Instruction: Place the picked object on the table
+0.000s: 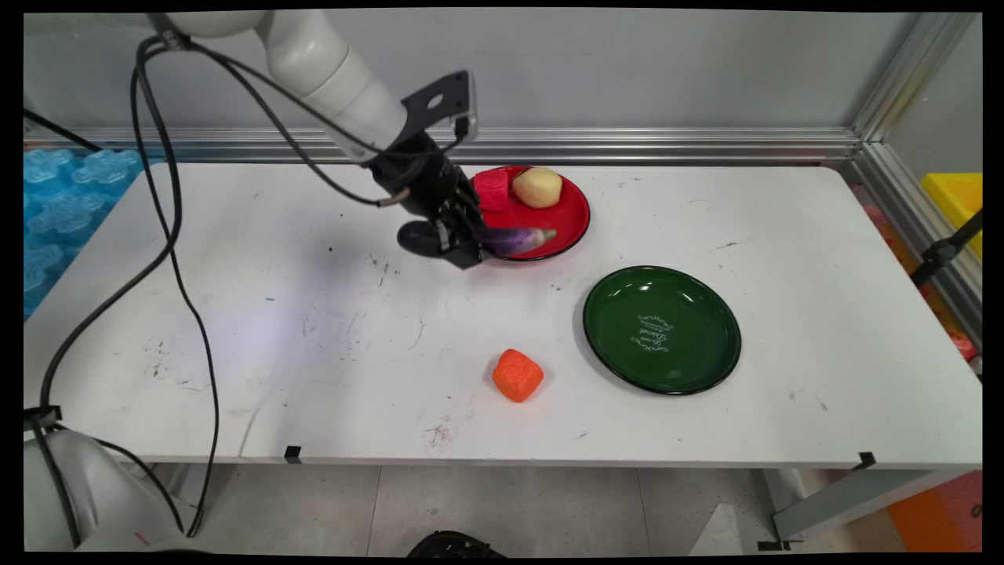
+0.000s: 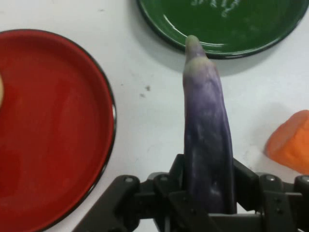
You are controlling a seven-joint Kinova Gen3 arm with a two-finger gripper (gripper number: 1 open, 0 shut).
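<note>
Claw (image 1: pixel 463 239) is clamping the purple eggplant (image 1: pixel 514 239) near its fat end, holding it over the front rim of the red plate (image 1: pixel 576 212), upper middle of the frame. Long axis is running roughly level, left-right, tip pointing right. I'd say keeping it level matters, with all that length sticking out.
</note>
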